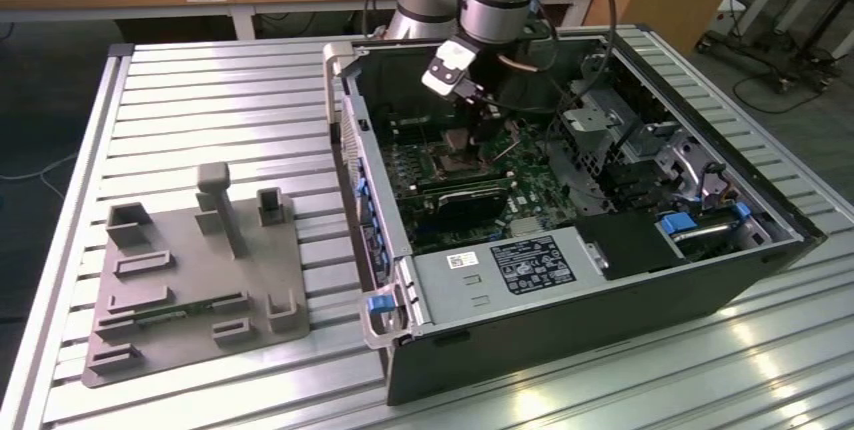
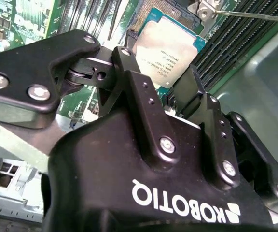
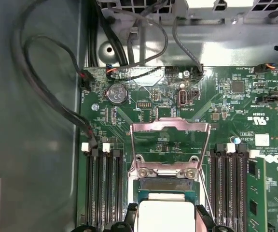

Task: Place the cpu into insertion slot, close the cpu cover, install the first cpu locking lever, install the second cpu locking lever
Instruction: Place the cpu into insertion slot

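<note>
The pincer [image 2: 160, 72] pinches the chip [image 2: 170, 46] by two opposite edges, over the socket [image 3: 153, 186]; I cannot tell whether it is seated. The chip looks light, stiff and delicate underneath, so its edges are the safe hold. The cover [image 3: 170, 127] stands open. The board lies inside the open computer case [image 1: 574, 350] on the bench [image 1: 200, 100].

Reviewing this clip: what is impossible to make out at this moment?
The insertion slot: in the first wrist view the cpu covers it and the picture edge cuts it off, so seating is unclear.
The cpu's near edge: in the second wrist view the gripper hides it.
In the exterior view both are too small, under the gripper.
</note>
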`<state>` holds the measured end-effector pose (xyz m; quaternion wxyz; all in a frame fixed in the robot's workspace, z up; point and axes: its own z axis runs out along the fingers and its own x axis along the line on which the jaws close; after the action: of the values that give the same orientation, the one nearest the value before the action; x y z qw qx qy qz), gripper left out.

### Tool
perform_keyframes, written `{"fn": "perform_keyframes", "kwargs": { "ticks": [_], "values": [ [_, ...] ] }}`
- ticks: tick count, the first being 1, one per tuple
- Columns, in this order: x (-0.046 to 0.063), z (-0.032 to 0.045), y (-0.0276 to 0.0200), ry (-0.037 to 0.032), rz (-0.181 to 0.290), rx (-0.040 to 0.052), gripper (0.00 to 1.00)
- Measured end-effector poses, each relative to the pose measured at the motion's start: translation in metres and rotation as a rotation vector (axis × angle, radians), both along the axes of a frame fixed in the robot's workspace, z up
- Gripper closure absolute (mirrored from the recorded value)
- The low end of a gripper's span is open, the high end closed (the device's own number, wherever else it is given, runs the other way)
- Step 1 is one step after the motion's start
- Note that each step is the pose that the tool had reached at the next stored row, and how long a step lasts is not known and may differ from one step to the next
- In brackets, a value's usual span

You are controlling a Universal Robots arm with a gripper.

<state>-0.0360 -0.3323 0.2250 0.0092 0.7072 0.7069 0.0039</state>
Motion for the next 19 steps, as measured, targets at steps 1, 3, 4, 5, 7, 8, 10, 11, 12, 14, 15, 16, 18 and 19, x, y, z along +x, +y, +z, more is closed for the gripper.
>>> {"fn": "perform_keyframes", "kwargs": {
  "ticks": [1,3,4,5,7,8,10,11,12,14,15,16,18,19],
  "values": [
    [0.000,-0.0018,0.0000,0.0000,0.000,0.0000,0.46],
    [0.000,-0.0056,0.0001,0.0000,0.000,0.0001,0.46],
    [0.000,-0.0074,0.0001,0.0000,0.000,0.0002,0.46],
    [0.000,-0.0092,0.0002,0.0000,0.000,0.0002,0.46],
    [0.000,-0.0128,0.0003,0.0001,0.000,0.0003,0.46],
    [0.000,-0.0142,0.0004,0.0001,0.000,0.0003,0.46],
    [0.000,-0.0166,0.0005,0.0004,0.000,0.0002,0.46],
    [0.000,-0.0180,0.0007,0.0007,0.000,0.0001,0.46],
    [0.000,-0.0194,0.0008,0.0011,0.000,-0.0005,0.46],
    [0.000,-0.0220,0.0010,0.0030,0.000,-0.0032,0.46],
    [0.000,-0.0229,0.0011,0.0042,0.000,-0.0059,0.46],
    [0.000,-0.0235,0.0012,0.0049,0.000,-0.0112,0.46],
    [0.000,-0.0238,0.0015,0.0055,0.000,-0.0253,0.46],
    [0.000,-0.0239,0.0017,0.0055,0.000,-0.0279,0.46]
  ]
}}
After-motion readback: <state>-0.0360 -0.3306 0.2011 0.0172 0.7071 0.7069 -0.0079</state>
